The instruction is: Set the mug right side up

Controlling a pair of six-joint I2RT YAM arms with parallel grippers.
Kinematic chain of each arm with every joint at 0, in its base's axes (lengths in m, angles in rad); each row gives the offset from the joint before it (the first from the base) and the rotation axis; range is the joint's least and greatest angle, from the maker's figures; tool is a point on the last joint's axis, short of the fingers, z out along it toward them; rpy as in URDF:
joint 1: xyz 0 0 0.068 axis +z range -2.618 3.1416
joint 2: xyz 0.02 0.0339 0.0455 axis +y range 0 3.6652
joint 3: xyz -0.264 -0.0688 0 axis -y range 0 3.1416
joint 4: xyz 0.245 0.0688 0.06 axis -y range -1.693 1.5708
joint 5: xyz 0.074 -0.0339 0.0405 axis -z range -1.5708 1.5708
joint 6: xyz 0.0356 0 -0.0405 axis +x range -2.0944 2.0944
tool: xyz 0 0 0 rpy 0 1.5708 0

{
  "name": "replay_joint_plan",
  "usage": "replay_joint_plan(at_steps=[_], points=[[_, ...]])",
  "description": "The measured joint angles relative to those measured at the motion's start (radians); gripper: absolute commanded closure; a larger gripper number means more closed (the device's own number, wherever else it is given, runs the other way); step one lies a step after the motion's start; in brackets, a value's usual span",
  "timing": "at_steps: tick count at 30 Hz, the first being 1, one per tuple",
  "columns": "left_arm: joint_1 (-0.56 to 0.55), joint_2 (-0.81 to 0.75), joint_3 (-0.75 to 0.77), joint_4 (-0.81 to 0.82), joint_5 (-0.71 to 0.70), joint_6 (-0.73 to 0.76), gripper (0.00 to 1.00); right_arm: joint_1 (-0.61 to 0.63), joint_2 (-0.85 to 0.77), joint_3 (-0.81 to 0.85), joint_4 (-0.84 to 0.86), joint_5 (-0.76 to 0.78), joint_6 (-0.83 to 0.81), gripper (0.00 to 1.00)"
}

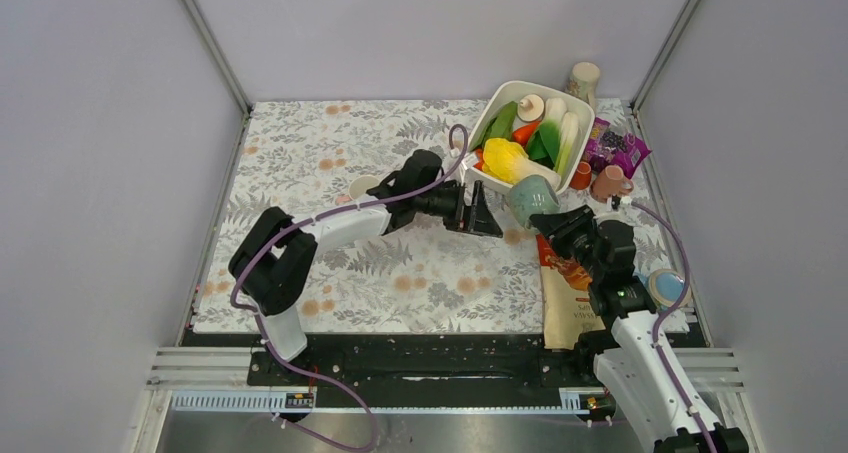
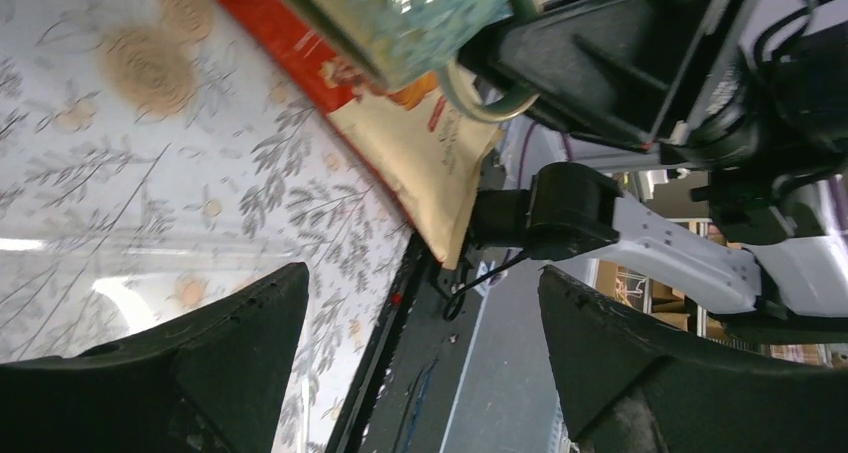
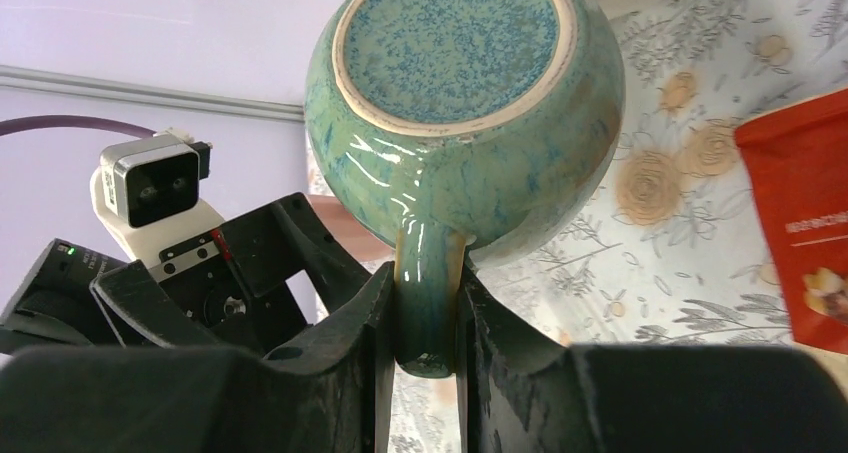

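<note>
The teal glazed mug hangs in the air just in front of the white bowl. My right gripper is shut on its handle. In the right wrist view the mug shows its round base toward the camera, and the handle sits pinched at the gripper. My left gripper is open and empty, just left of the mug and pointing at it. In the left wrist view the mug shows at the top edge, beyond the gripper.
A white bowl of toy vegetables stands at the back right. A pink mug, a small orange cup and a purple packet lie right of it. A red and tan snack bag lies under the right arm. A white cup sits by the left arm.
</note>
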Motion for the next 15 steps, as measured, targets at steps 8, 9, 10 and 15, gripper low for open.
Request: replay_joint_plan(at_steps=[8,9,10,15], points=[[-0.021,0.028,0.11,0.059,0.028,-0.055,0.14,0.021,-0.002,-0.005,0.088,-0.032,0.075,1.0],[-0.021,0.037,0.126,0.059,0.028,-0.058,0.14,0.028,-0.002,-0.008,0.104,-0.034,0.085,1.0],[-0.021,0.047,0.141,0.06,0.028,-0.059,0.14,0.034,-0.002,-0.01,0.116,-0.035,0.091,1.0],[-0.02,0.074,0.18,0.036,0.024,-0.049,0.22,0.08,-0.002,-0.01,0.144,-0.043,0.111,1.0]])
